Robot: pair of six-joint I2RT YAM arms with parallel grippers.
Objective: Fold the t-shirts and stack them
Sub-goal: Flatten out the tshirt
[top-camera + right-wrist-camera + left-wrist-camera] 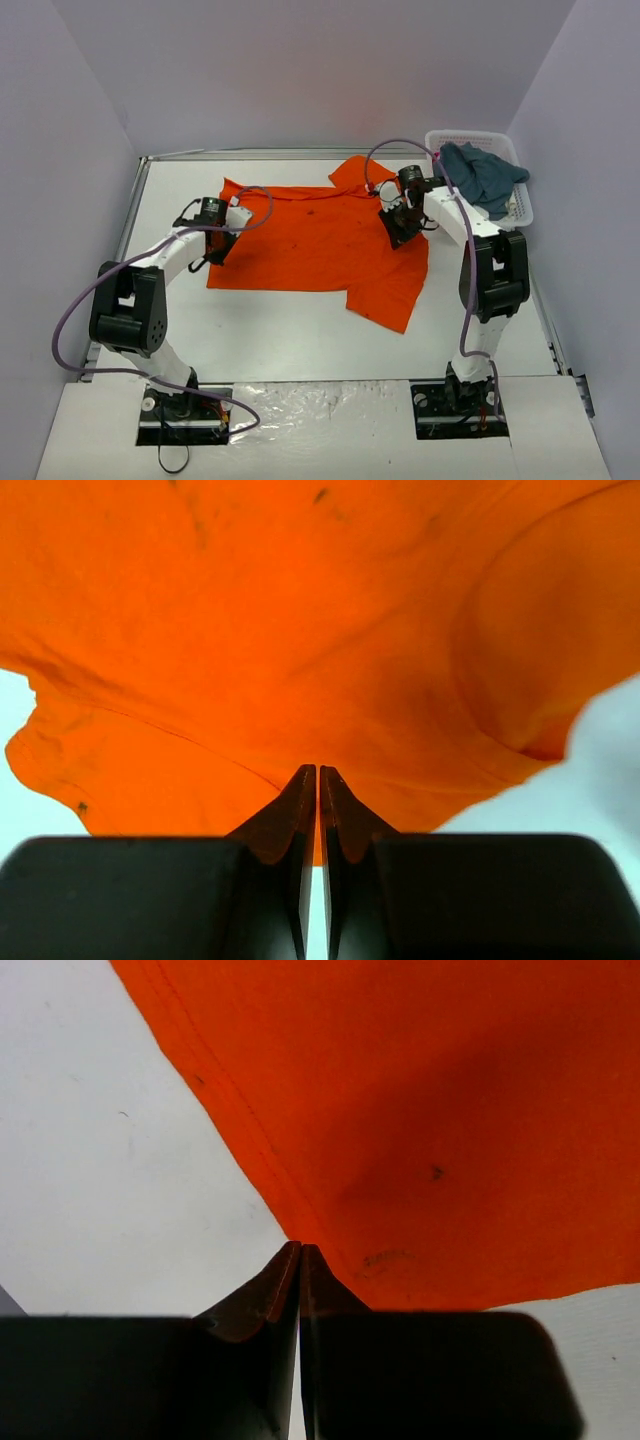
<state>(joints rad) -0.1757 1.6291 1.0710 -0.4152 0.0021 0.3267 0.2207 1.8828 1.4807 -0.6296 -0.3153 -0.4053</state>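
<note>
Top external, largest thing first: white tabletop (300, 330), carrying a plain bright orange short-sleeved cloth t-shirt (310, 235) spread mostly flat, hem to the left, both sleeves out on the right. Past that shirt's far right sleeve, and well apart from the work, sits a white plastic lattice basket (470, 137) with a dusty teal-blue cloth t-shirt (485, 172) bunched inside and spilling over the rim.

Smaller now. Over the orange shirt's left edge: left gripper (301, 1247), jaws clenched, tips meeting on nothing, hovering near the stitched hem. Over the orange shirt's right side, between the sleeves: right gripper (318, 770), jaws clenched but empty, hovering above the orange cloth.

By these positions, probably the first fold of the orange shirt, not yet begun, with the teal-blue one not yet handled.

To do it well:
- Raise both ends together and only high enough to free the cloth.
- Keep light tension between the two pinches so the middle does not sag or bunch.
- Go gently on the left, where the bite looks shallow and could slip.
- Carry over in one arc, lay edge on edge, then release.
</note>
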